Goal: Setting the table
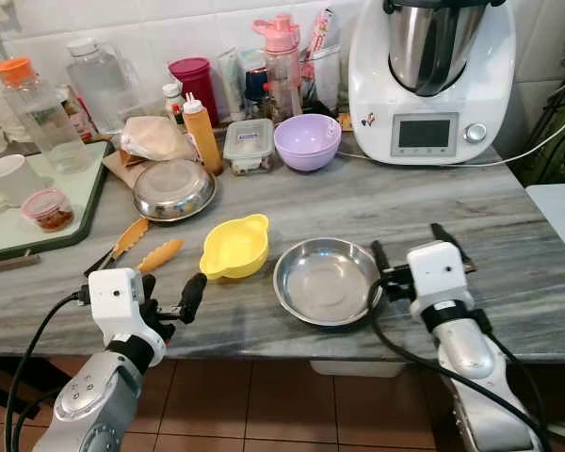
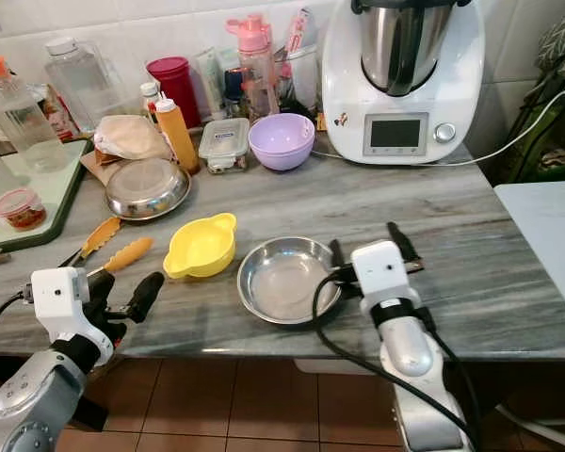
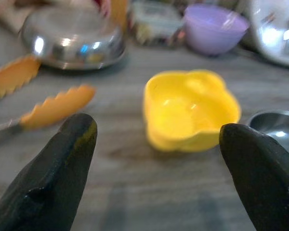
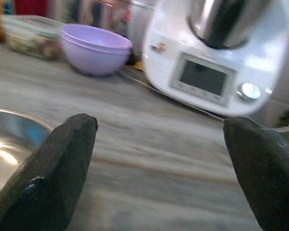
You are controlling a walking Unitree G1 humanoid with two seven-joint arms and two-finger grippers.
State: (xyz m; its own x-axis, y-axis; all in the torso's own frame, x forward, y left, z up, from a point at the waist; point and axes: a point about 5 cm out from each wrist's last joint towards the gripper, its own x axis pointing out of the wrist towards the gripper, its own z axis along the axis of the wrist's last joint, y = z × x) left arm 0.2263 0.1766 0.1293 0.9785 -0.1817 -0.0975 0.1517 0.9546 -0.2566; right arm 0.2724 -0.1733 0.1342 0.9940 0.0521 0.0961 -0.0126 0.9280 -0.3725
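Left tool (image 1: 169,303) wide apart nr glossy lobed yellow bowl (image 1: 234,247), marble-look counter (image 1: 508,226).

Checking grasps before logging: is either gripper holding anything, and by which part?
Nothing is held. The left gripper is open, facing the yellow bowl; the right gripper is open beside the steel bowl.

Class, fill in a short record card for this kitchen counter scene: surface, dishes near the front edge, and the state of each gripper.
surface: grey marbled counter
front dishes: yellow bowl beside steel dish, apart
left gripper: jaws open, facing the yellow bowl, holding nothing
right gripper: jaws open, beside the steel dish
nearby: orange tongs
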